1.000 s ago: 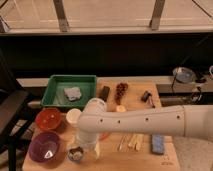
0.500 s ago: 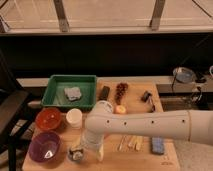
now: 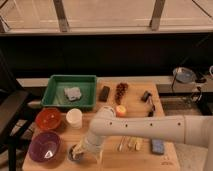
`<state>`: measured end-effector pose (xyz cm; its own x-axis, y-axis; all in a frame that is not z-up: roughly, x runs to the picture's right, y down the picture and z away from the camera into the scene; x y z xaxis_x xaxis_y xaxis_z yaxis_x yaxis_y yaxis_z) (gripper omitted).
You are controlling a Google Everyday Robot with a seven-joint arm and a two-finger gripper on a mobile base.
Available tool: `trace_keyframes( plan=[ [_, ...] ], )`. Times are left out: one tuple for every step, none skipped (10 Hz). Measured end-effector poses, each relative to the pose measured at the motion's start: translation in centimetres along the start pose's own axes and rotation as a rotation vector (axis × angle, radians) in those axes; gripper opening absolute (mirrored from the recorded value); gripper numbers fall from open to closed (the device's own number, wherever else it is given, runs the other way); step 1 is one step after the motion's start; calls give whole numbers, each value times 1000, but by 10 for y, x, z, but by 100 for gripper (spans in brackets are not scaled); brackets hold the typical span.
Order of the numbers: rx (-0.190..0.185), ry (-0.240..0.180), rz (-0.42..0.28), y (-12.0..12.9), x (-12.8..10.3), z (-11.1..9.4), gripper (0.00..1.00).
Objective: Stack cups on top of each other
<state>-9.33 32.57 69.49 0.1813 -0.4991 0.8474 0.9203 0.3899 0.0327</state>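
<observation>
This looks like a kitchen counter set up for robot trials: a wooden worktop (image 3: 134, 90) carries a green tray (image 3: 70, 78) with a grey sponge (image 3: 73, 93), an orange bowl (image 3: 48, 119), a purple bowl (image 3: 44, 146), a cream-white cup (image 3: 74, 117) and a bunch of dark fruit (image 3: 120, 92), with what looks like a carpeted floor (image 3: 175, 105) and a round metal dish (image 3: 183, 76) just to the right. A white robot arm (image 3: 150, 127) reaches across the wood, its gripper (image 3: 77, 152) low at the front left, beside the purple bowl. Tall glazed panels (image 3: 110, 12) run behind
</observation>
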Motion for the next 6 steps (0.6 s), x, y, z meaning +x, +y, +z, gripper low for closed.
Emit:
trace_keyframes(
  plan=[
    [5, 3, -7, -3, 0, -1, 47],
    [12, 9, -14, -6, -1, -5, 38],
    [19, 14, -20, -8, -2, -8, 29],
    [37, 17, -26, -11, -2, -12, 16],
    [56, 20, -32, -13, -3, -15, 8],
    [93, 28, -39, -15, -3, -23, 1]
  ],
)
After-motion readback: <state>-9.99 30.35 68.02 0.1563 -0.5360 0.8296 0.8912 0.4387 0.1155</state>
